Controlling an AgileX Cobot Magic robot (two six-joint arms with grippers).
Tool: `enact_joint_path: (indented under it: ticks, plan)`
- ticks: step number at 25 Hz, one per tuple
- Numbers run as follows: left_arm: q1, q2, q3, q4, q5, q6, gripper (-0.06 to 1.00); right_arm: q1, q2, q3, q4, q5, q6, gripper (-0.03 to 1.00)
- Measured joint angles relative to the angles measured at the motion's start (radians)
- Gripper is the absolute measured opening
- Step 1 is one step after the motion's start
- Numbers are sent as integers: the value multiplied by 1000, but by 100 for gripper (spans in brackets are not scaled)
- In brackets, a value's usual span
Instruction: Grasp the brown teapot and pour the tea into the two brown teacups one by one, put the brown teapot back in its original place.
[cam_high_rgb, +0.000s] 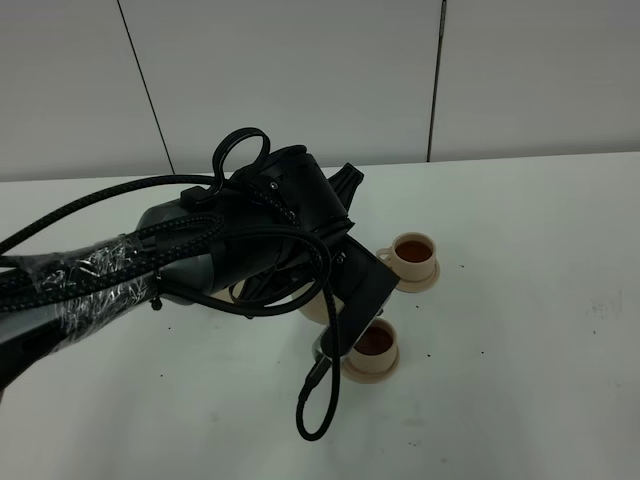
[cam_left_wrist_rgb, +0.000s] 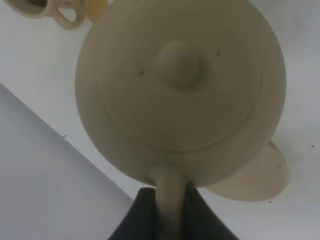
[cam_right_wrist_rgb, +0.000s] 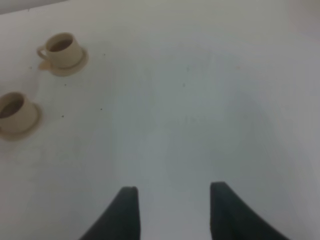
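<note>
Matt beige ceramic teapot (cam_left_wrist_rgb: 180, 95) and teacups (cam_high_rgb: 413, 256); smooth white table (cam_high_rgb: 520, 380); braided black cables (cam_high_rgb: 100, 215).

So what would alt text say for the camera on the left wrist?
A beige teapot with a knobbed lid fills the frame, its handle clamped between two dark fingers. Part of a round saucer shows beyond it on the white table, and a teacup sits at one corner.

I work in a lab-type test cell: bare white tabletop (cam_high_rgb: 540, 330), plain white panelled wall (cam_high_rgb: 300, 70) behind, cable-wrapped arm (cam_high_rgb: 110, 275), no household furnishings.
</note>
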Motion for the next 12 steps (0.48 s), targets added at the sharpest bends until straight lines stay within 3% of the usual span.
enact_joint_path:
  ticks: [12]
  plan:
    - [0, -2, -36, -53, 56, -150, 17, 0, 0, 0, 0, 0, 0, 33]
